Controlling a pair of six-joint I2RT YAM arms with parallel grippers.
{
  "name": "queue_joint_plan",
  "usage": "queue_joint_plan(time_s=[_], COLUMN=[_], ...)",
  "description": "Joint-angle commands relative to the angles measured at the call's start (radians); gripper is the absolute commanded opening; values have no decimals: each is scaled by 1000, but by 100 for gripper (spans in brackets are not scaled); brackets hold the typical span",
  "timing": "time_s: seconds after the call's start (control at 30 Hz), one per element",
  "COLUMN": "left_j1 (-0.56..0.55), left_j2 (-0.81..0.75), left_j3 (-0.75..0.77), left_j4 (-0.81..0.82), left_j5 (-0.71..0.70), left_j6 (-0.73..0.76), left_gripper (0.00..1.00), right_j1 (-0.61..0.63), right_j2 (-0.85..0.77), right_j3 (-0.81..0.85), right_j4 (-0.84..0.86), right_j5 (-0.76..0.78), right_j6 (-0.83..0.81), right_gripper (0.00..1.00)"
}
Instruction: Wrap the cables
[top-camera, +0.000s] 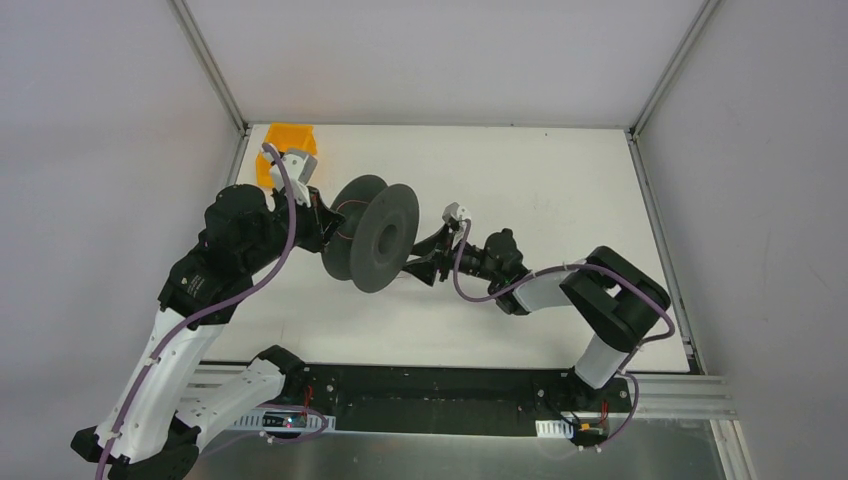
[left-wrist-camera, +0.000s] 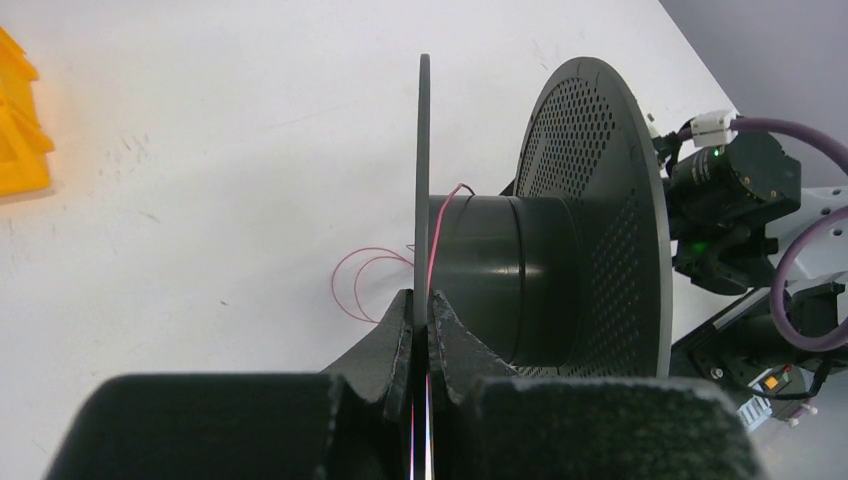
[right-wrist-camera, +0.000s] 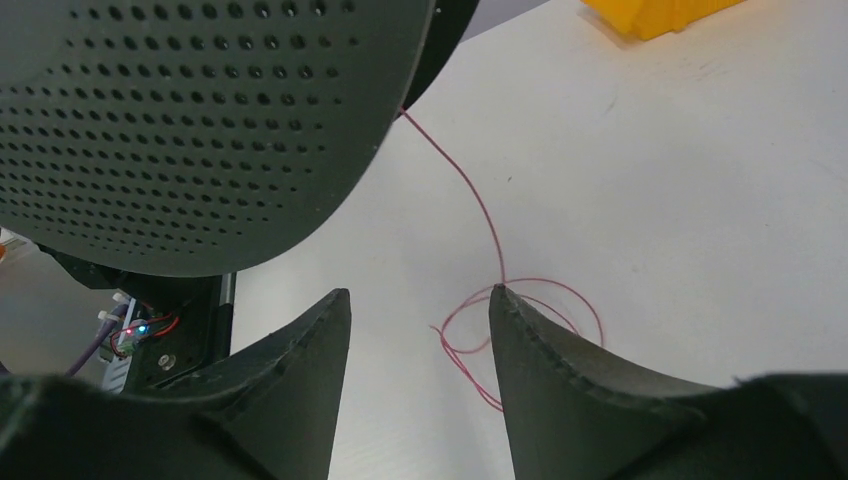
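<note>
Jaws on the left pinch the spool (top-camera: 372, 235) by its thin flange (left-wrist-camera: 423, 180); the right pair stands half-open, empty. Cable (right-wrist-camera: 479, 205) runs from hub (left-wrist-camera: 500, 270) to loose loops on the worktop (top-camera: 540, 170); winding could snag them or lever the spool free.

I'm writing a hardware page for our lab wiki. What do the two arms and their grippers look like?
The left arm and right arm both have white link shells with black joint housings. A mauve cable runs along each. The left gripper and right gripper are matte black, with rough-textured fingers tapering to wedge-shaped tips.
</note>
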Motion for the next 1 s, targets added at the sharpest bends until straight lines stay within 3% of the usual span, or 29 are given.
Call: queue_joint_plan(time_s=[0.0, 0.33, 0.7, 0.97], left_j1=[3, 4, 3, 3], left_j2=[-14, -26, -31, -47], left_j3=[52, 39, 43, 80], left_j4=[116, 177, 210, 208], left_j5=[-43, -94, -143, -199], left_j6=[-63, -150, -192, -169], left_gripper=[0, 0, 0, 0], right_j1=[34, 67, 65, 0], right_j2=[76, 240, 348, 320], right_j3=[32, 146, 179, 112], right_j4=[262, 268, 253, 98], right_j5=[41, 295, 436, 747], right_j6=[99, 176, 265, 411], right_gripper=[56, 53, 46, 47])
